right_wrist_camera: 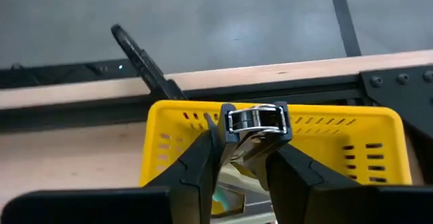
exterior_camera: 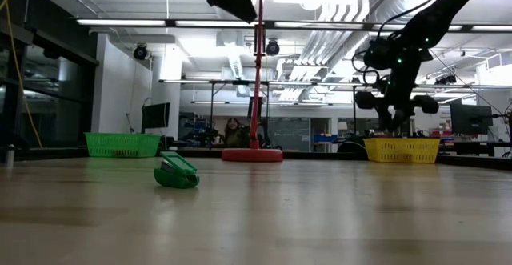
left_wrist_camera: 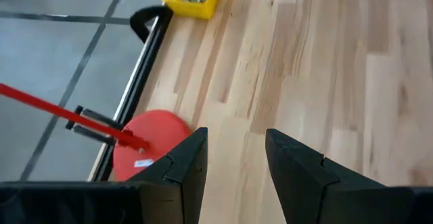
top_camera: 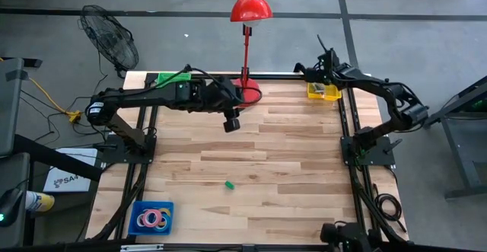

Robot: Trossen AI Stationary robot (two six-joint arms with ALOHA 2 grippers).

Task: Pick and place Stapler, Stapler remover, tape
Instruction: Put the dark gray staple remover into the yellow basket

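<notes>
Wooden table (top_camera: 289,161), bare planks over most of the top. Red lamp (top_camera: 249,8) at the far edge, round base (left_wrist_camera: 150,143) just beside the table's edge rail. Left arm stretched across the far side; left gripper (top_camera: 231,122) hanging above the boards near the lamp base, fingers (left_wrist_camera: 186,166) apart, nothing between them. Right arm reaching to the far right corner; right gripper (right_wrist_camera: 238,158) down at the yellow basket (right_wrist_camera: 379,126), fingers clamped on a metal stapler (right_wrist_camera: 257,119) held over the basket's inside. Green basket (top_camera: 173,78) at the far left corner. Blue tray (top_camera: 138,208) at the near left corner, holding the tape (top_camera: 152,218): pink, yellow and other rolls lying flat inside. Green staple remover (exterior_camera: 176,172) lying alone on the open boards, near the middle toward the front, well apart from both grippers.
</notes>
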